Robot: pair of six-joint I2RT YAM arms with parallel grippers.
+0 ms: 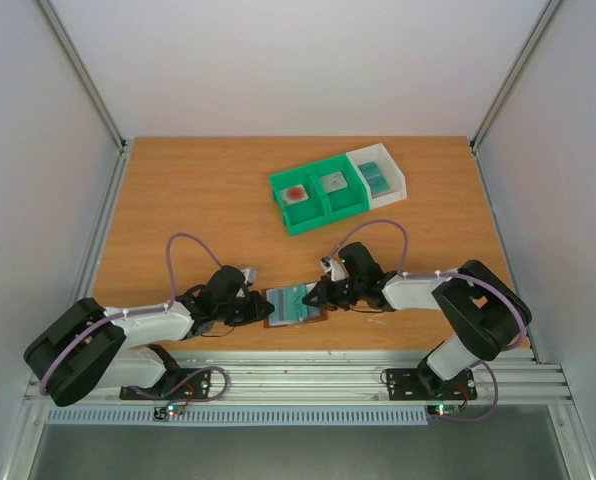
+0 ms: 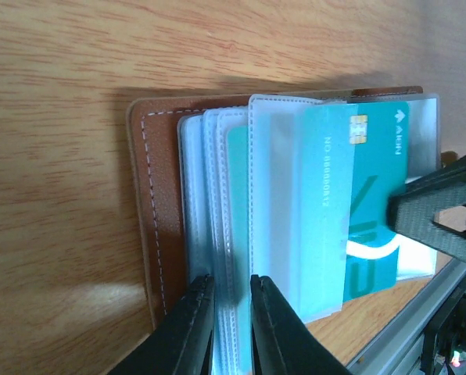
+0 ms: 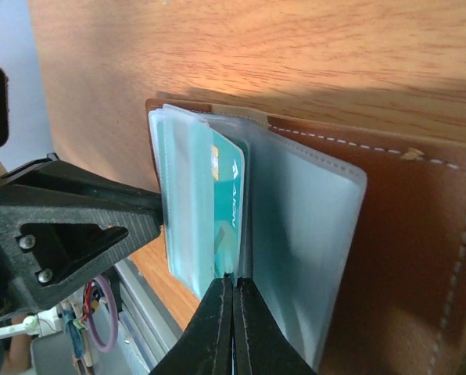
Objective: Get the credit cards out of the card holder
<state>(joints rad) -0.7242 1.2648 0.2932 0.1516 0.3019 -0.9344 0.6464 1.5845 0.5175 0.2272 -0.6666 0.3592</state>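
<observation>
Both arms lie low with elbows out, reaching inward to meet over the card holder (image 1: 290, 305). It lies open at the near middle of the counter (image 1: 178, 200), close to the near edge. The left end effector (image 2: 231, 293) is nearly closed, over the card holder's clear sleeves (image 2: 217, 195). The right end effector (image 3: 233, 285) is fully closed on the edge of a teal credit card (image 3: 227, 203) with a gold chip. Bare wood stretches far to the green bin (image 1: 318, 205).
</observation>
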